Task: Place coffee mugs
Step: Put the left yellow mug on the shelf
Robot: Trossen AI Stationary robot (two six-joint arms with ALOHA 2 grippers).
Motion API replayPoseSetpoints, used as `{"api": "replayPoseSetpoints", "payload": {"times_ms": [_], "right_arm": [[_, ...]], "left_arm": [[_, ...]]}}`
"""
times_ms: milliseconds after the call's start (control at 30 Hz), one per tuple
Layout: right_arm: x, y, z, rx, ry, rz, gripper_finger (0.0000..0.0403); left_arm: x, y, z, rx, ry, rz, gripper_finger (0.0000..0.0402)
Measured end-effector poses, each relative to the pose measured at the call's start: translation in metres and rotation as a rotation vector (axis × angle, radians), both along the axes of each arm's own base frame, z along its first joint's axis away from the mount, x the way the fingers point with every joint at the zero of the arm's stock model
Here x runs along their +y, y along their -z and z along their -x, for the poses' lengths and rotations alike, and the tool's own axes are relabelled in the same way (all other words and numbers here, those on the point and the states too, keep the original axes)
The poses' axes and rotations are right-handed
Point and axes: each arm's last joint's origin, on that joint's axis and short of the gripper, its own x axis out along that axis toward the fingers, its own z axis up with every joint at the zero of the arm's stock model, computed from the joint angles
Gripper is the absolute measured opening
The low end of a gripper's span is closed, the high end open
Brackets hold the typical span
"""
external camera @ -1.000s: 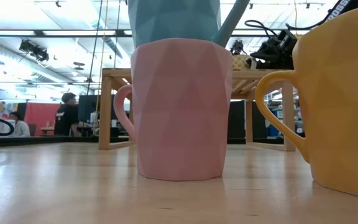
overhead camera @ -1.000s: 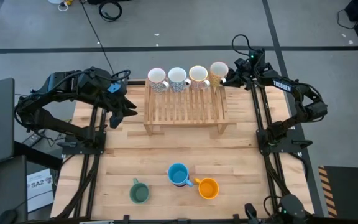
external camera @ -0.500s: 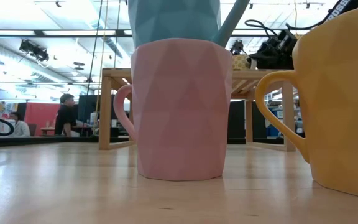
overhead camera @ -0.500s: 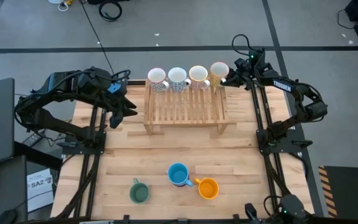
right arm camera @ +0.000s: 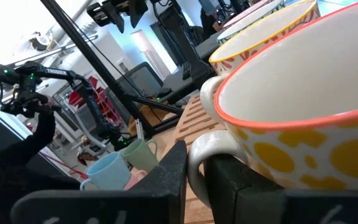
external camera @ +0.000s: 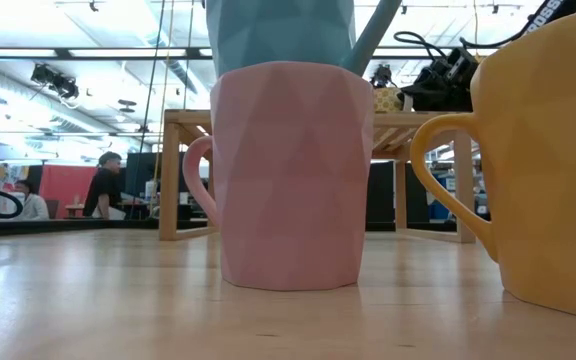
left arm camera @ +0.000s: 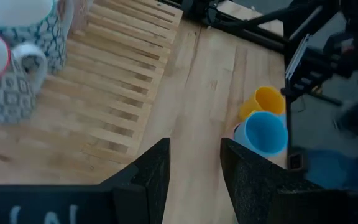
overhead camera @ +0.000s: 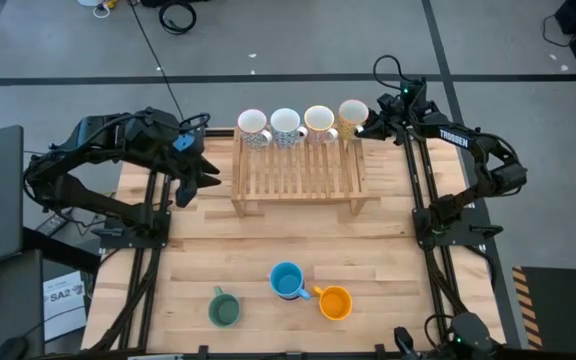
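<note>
Four pale mugs stand in a row along the far edge of the wooden rack (overhead camera: 298,168): three patterned ones (overhead camera: 286,124) and, at the right end, a cream mug with yellow marks and an orange rim (overhead camera: 353,113). My right gripper (overhead camera: 364,128) is at that mug's right side, shut on its handle. A blue mug (overhead camera: 287,280) sits nested in a pink mug (external camera: 293,175) near the table's near edge. The orange mug (overhead camera: 335,302) and the dark green mug (overhead camera: 224,308) stand beside them. My left gripper (left arm camera: 194,180) hovers open left of the rack. My right gripper pinches the cream mug's handle (right arm camera: 199,155) between its two fingers (right arm camera: 166,183), coming level from the table's right. The mug stands upright on the rack's top at the far right corner (external camera: 388,98).
The rack takes up the table's far middle, and its slatted top (left arm camera: 114,81) in front of the mugs is bare. Bare wood (overhead camera: 298,235) lies between the rack and the near mugs. Arm frames run along both table sides. People sit in the room behind (external camera: 103,190).
</note>
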Motion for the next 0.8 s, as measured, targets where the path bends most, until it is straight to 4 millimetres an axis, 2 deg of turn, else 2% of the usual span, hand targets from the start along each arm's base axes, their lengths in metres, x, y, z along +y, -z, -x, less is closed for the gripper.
{"api": "replayPoseSetpoints", "payload": {"times_ms": [167, 267, 667, 800], "right_arm": [[0.000, 0.000, 0.000, 0.000, 0.000, 0.000, 0.0048], [0.000, 0.000, 0.000, 0.000, 0.000, 0.000, 0.0048], [0.000, -0.001, 0.000, -0.006, 0.001, 0.018, 0.0048], [-0.001, -0.002, 0.000, -0.011, 0.003, 0.033, 0.0048]], "left_arm": [[-0.001, -0.001, 0.006, -0.026, 0.062, -0.079, 0.0146], [-0.001, 0.010, 0.004, -0.049, 0.069, -0.092, 0.0146], [-0.003, 0.101, 0.003, -0.220, 0.179, -0.101, 0.0146], [-0.003, 0.126, -0.001, -0.223, 0.183, -0.090, 0.0146]]}}
